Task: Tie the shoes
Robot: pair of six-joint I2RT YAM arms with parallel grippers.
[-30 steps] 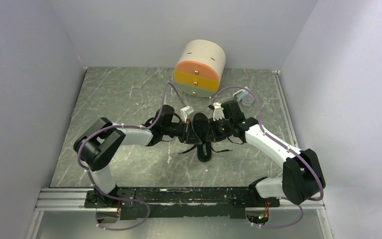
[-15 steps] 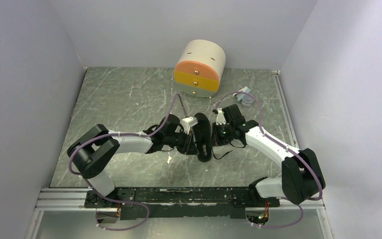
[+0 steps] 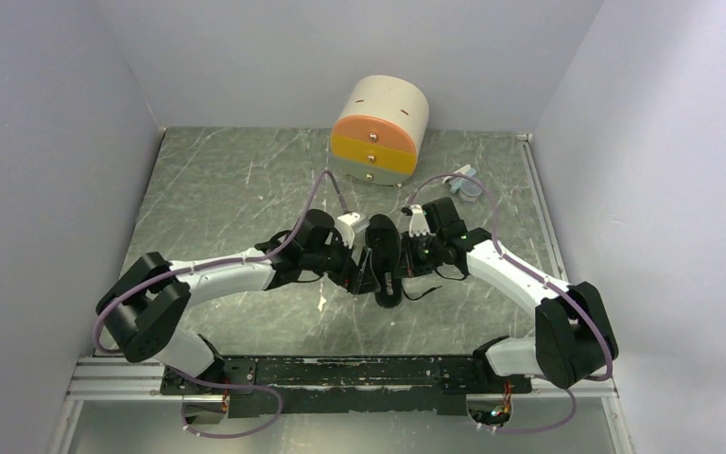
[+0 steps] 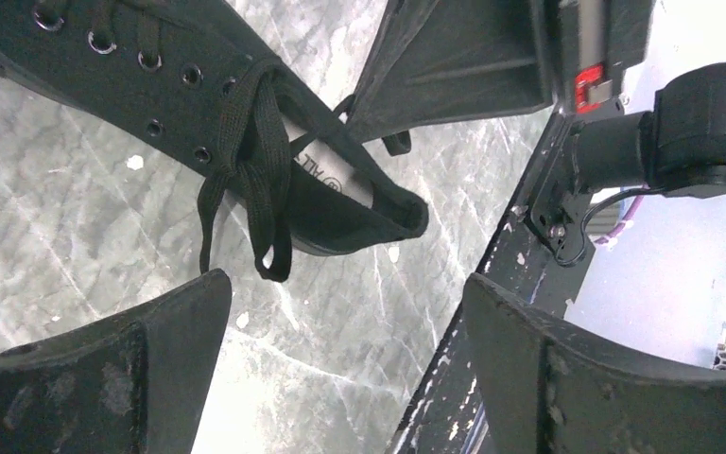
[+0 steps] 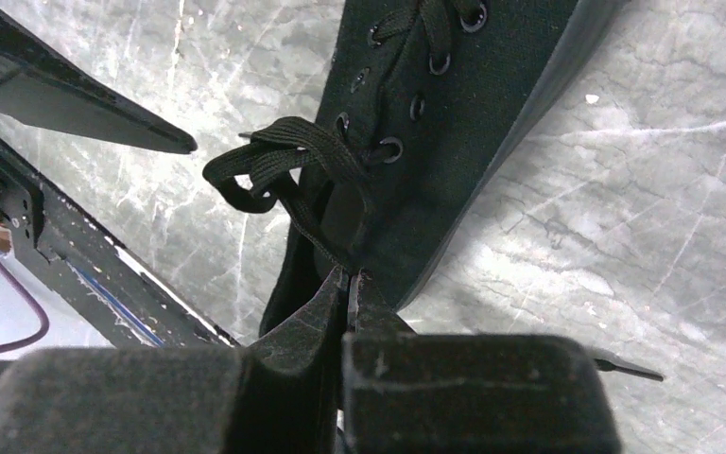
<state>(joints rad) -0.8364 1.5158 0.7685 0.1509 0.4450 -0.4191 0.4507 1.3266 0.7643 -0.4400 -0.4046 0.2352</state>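
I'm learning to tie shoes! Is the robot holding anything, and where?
The right gripper is shut on a black lace of the shoe, pinching one strand near the top eyelets. The left gripper is open and holds nothing.

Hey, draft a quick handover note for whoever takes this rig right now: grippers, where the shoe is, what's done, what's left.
Left gripper: open, empty, next to the shoe's heel end.
Right gripper: shut on a lace at the shoe's opening.
Shoe: on the table between both grippers, in front of the round drawer box.
Done: lace gathered in a loose loop at the top eyelets.
Left: no finished bow yet; form and tighten it.
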